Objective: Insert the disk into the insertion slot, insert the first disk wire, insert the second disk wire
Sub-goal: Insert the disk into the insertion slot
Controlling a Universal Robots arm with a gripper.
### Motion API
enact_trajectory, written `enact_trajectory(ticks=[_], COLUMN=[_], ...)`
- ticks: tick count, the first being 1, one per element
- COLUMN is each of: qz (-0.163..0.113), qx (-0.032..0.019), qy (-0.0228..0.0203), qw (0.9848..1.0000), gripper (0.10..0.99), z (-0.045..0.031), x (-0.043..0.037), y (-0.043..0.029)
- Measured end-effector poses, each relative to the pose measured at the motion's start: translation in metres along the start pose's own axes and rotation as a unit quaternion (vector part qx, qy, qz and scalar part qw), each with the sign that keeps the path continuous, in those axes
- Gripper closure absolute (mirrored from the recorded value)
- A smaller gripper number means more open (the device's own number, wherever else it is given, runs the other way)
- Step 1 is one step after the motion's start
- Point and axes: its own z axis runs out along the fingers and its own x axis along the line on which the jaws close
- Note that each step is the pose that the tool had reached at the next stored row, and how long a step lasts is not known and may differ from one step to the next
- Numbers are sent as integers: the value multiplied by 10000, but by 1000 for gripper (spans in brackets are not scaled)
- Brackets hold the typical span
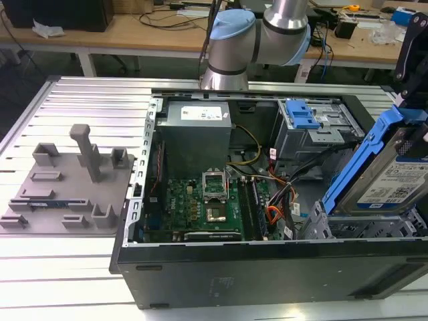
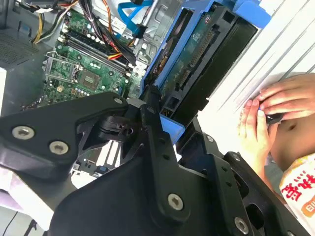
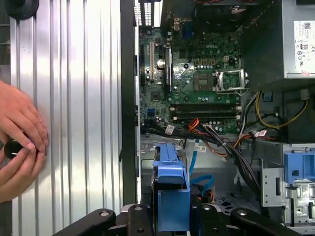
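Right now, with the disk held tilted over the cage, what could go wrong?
1. The disk, gripped by the gripper, is tilted over the insertion slot; it could catch the cage rim.
2. The first disk wire loops near the slot and could get pinched.
3. A person's hands rest on the table close to the gripper.

Support: flat table [image 1: 80, 100] of silver ribbed metal profiles with parallel grooves.
Main load: open black computer case [image 1: 267, 274], lying on its side, interior facing up.
Exterior view's left: grey fixture plate [image 1: 67, 194] with upright blocks and one post, just beside the case.
Bare ribs beside the case wall: a person's hands [image 3: 19, 142]; contact with the surface cannot be told.
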Motion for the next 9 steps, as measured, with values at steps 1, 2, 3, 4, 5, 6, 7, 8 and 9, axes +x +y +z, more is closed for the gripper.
enact_trajectory(ticks=[1,2,3,4,5,6,7,8,9], qz=[-2,-3,-5,-6,-7,-6,-6,-9,-11], qx=[7,19,31,40,40,41,59,159,241], qy=[-40,-76,-104,-121,-123,-122,-123,-124,-129], qw=[10000,10000,9999,9999,9999,9999,9999,9998,9996], gripper=[722,722,722,722,722,722,722,722,722], z=[1,1,1,1,1,1,2,6,13], x=[1,2,4,7,8,8,4,1,2], y=[0,1,0,0,0,0,2,2,8])
